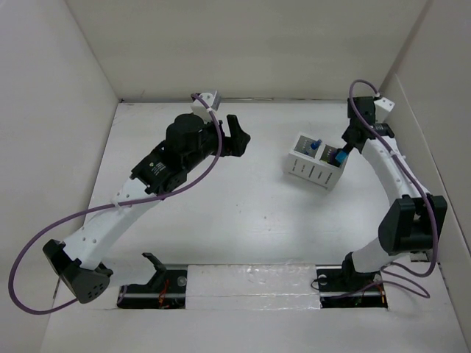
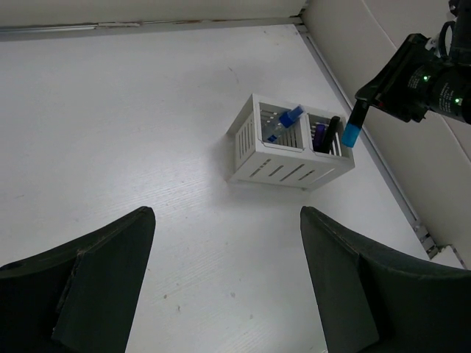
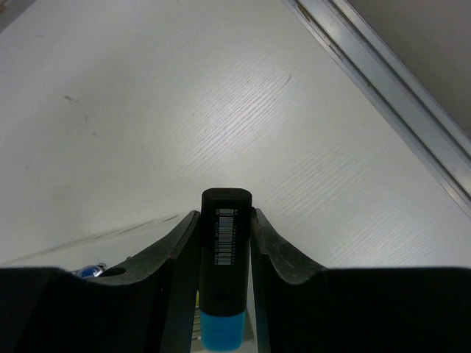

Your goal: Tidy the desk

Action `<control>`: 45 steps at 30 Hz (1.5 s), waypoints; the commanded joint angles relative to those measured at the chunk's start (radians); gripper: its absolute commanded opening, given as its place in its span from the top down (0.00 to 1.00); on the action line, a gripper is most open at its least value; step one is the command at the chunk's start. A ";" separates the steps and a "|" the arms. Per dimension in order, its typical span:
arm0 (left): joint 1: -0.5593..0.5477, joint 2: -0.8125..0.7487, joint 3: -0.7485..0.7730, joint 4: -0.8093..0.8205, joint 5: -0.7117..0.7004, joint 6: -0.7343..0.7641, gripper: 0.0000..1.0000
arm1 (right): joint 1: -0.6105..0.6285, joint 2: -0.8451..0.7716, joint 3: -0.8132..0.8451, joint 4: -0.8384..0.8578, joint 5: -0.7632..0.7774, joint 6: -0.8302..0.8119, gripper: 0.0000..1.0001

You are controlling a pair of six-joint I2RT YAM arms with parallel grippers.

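- White and matte, the wide flat bench (image 1: 243, 220) is the desk to be tidied. It spreads out on every side of the pen holder and lies under both arms. I judge it stiff, fixed and smooth. It offers nothing to take hold of, and light things will probably slide on it.
- A white slotted plastic pen holder (image 2: 283, 170) with two compartments stands upright on the bench. It looks light, so a push on its wall could shift or tip it.
- In the holder's compartment farther from the right arm, a blue pen (image 2: 283, 123) leans against the rim. The nearer compartment holds a purple item (image 2: 319, 132) and a black item (image 2: 331, 132), both too small to identify.
- A black plastic marker with a cyan cap (image 2: 352, 126) hangs cap-down at the holder's end corner, just above the rim. I cannot tell whether it has entered the compartment. It should be light, stiff and rather slick, and best held mid-barrel.
- The right gripper (image 3: 224, 217) has its jaws clamped on that marker's barrel.
- The left gripper (image 2: 226, 217) is well apart from the holder on the side away from the marker, its jaws wide apart and empty.
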 commanded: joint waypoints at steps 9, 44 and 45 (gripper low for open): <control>-0.002 -0.021 0.031 0.044 -0.020 0.048 0.23 | 0.108 0.129 0.159 0.004 0.215 -0.040 0.97; -0.002 -0.034 0.042 -0.008 -0.010 -0.016 0.23 | 0.294 -0.040 0.029 -0.033 0.200 0.021 0.48; -0.002 -0.035 0.043 -0.009 -0.014 -0.021 0.23 | 0.294 -0.058 0.030 -0.028 0.158 0.015 0.45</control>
